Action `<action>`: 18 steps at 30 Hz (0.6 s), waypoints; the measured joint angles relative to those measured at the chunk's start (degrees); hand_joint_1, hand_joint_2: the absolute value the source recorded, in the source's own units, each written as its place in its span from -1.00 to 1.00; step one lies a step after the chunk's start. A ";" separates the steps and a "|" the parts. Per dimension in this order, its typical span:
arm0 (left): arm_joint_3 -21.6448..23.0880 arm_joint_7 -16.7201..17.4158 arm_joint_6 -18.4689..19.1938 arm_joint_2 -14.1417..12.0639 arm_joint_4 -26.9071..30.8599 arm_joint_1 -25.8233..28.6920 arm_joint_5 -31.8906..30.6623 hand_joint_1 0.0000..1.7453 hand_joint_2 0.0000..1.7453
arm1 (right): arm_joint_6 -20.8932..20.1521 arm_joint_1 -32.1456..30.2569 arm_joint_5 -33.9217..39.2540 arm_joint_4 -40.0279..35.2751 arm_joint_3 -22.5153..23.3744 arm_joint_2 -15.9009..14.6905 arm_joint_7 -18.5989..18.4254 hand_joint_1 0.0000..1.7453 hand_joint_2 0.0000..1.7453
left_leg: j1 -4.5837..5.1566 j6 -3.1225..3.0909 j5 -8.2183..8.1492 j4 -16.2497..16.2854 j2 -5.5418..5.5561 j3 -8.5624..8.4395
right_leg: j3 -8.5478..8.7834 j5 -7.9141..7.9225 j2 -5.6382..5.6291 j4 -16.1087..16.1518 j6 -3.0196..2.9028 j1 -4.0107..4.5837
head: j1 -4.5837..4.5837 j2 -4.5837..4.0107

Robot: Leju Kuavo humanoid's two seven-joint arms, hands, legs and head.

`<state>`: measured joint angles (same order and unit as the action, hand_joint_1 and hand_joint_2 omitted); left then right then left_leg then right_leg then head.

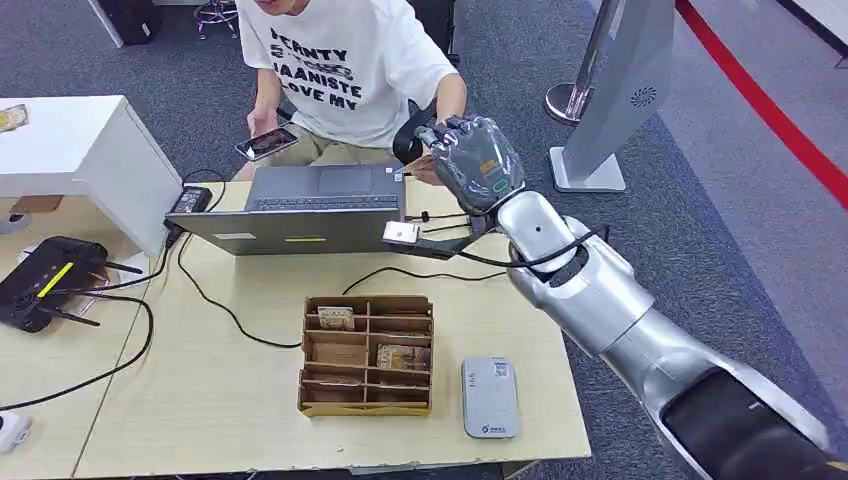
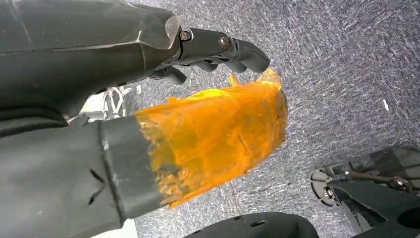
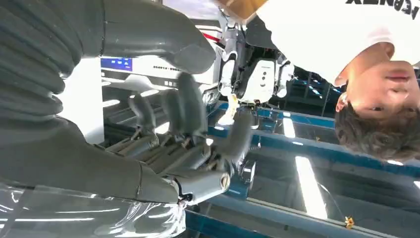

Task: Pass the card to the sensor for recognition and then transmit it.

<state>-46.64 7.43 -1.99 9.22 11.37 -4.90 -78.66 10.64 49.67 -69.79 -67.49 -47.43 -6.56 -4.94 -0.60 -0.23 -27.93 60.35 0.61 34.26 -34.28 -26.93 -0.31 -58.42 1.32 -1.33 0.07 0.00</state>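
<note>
The right hand (image 1: 478, 160) was raised toward the person (image 1: 345, 60), fingers loosely spread and holding nothing. Well below and behind it, cards (image 1: 336, 318) lay in the cardboard organizer (image 1: 367, 355) on the table (image 1: 230, 400), with the sensor (image 1: 490, 397) beside. The left hand (image 2: 218, 47) hung over carpet, fingers open, empty.

Office floor with work table, seen from above.
We see grey carpet (image 1: 520, 70) crossed by a red stripe (image 1: 770, 105) at the right. A pale wooden table (image 1: 200, 390) fills the foreground; a white cabinet (image 1: 85, 150) stands against its left far corner. Beyond the table we note a black office chair (image 1: 410, 140), a chrome post base (image 1: 570, 100) and a grey panel stand (image 1: 620, 100) on a white foot. In the right wrist view we see long ceiling lights (image 3: 309, 186) between blue beams (image 3: 317, 148); the carpet also shows in the left wrist view.
</note>
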 joint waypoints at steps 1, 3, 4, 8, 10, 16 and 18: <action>0.00 0.00 0.00 0.00 0.00 0.00 0.00 -1.00 -1.00 | 0.00 0.00 0.00 0.00 0.00 0.00 0.00 -1.00 1.00 | 0.00 0.00 0.00 0.00 0.00 0.00 | 0.00 0.00 0.00 0.00 0.00 0.00 | 0.00 0.00; 0.00 0.02 0.00 0.00 0.00 0.00 0.00 -1.00 -1.00 | 0.02 -0.05 -0.02 0.00 0.00 0.02 0.00 -1.00 1.00 | 0.00 0.00 0.00 0.00 0.00 0.00 | 0.00 0.00 0.00 0.00 0.00 0.00 | 0.00 0.00; 0.00 0.02 0.00 0.00 0.00 -0.01 0.00 -1.00 -1.00 | 0.06 -0.12 -0.17 0.02 0.04 0.06 0.00 -1.00 1.00 | 0.00 0.00 0.00 0.00 0.00 0.00 | 0.00 0.00 0.00 0.00 0.00 0.00 | 0.00 0.00; 0.00 0.02 -0.07 0.00 0.00 -0.01 0.09 -1.00 -1.00 | 1.26 -1.29 -0.81 0.04 0.48 0.22 -0.26 -1.00 1.00 | 0.00 0.00 0.00 0.00 0.00 0.00 | 0.01 0.00 0.01 0.00 0.00 0.00 | 0.00 0.00; -0.02 0.02 -0.59 0.07 0.00 0.04 0.61 -1.00 -1.00 | 6.27 -6.14 -1.22 -1.83 2.60 0.42 -0.74 -1.00 1.00 | 0.00 0.00 0.00 0.00 0.01 0.01 | 0.00 0.00 0.01 0.01 0.00 0.00 | -0.02 0.00; -0.15 -0.17 -1.99 0.39 0.00 0.76 2.95 -1.00 -1.00 | 12.66 -21.13 13.11 -15.03 9.53 2.69 6.48 -1.00 1.00 | -0.01 0.01 -0.07 -0.01 0.03 0.02 | -0.02 -0.06 0.01 0.02 -0.02 0.01 | 0.00 0.00; -0.57 -0.17 -2.27 0.48 0.00 0.89 3.65 -1.00 -1.00 | 11.72 -24.70 20.11 -18.85 9.97 3.32 9.52 -1.00 1.00 | -0.01 0.01 -0.07 -0.02 0.03 0.03 | -0.03 -0.08 0.01 0.02 -0.01 0.01 | 0.00 0.00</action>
<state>-47.21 7.26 -4.26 9.70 11.37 -4.01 -75.01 22.36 24.96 -49.68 -86.35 -37.46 -3.24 4.58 -0.62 -0.22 -28.01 60.33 0.64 34.29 -34.31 -27.01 -0.30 -58.40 1.31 -1.32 0.07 0.00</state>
